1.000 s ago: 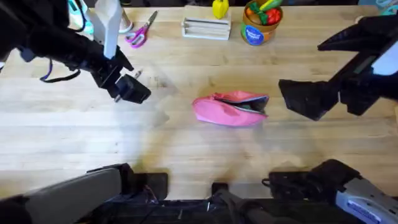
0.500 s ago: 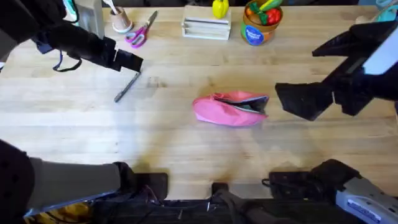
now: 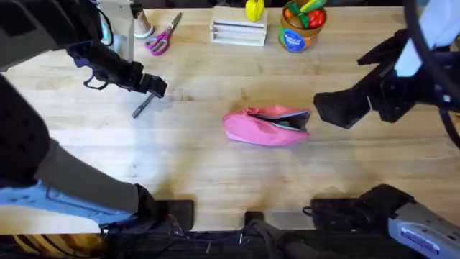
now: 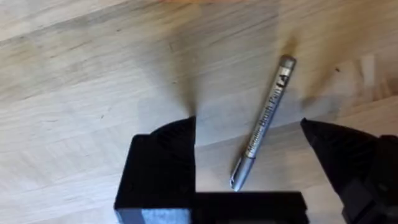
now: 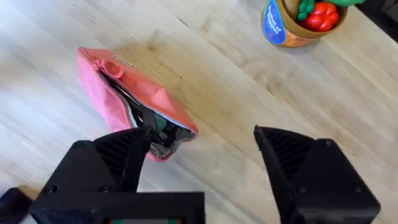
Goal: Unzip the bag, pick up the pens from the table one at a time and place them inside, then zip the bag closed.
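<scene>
Pink bag [image 3: 267, 126] — silver pen [image 4: 262, 122] (black lettering).

The worktop [image 3: 215, 165] is seen from above and behind the arm bases, looking down and forward. The left wrist view is held close over the pen [image 4: 262, 121], which lies at ten o'clock overhead. The right wrist view looks down on the bag [image 5: 134, 102], shared with the overhead's centre.

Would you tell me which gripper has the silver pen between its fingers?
The left gripper, open, straddles the silver-grey metallic pen; the right gripper hovers by the pink pouch.
</scene>
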Tool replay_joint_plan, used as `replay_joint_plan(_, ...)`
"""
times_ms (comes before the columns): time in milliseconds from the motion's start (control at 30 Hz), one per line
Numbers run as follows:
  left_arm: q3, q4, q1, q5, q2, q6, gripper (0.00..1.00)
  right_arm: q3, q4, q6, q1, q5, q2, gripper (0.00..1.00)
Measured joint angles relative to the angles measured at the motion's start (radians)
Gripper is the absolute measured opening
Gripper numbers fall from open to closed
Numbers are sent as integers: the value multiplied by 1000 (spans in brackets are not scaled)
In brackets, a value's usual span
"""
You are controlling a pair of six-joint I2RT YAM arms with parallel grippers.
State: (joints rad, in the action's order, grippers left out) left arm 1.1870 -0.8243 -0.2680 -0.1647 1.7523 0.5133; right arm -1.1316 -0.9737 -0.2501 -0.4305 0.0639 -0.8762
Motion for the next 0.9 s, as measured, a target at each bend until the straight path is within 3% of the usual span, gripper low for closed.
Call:
replay_joint_plan(333, 9, 31, 20, 76, 60, -69, 995, 0, 0, 0, 0, 25, -44, 997)
replay_joint_plan(900, 12, 24, 20, 57, 61, -80, 996, 0, 0, 0, 0, 75, -47, 997)
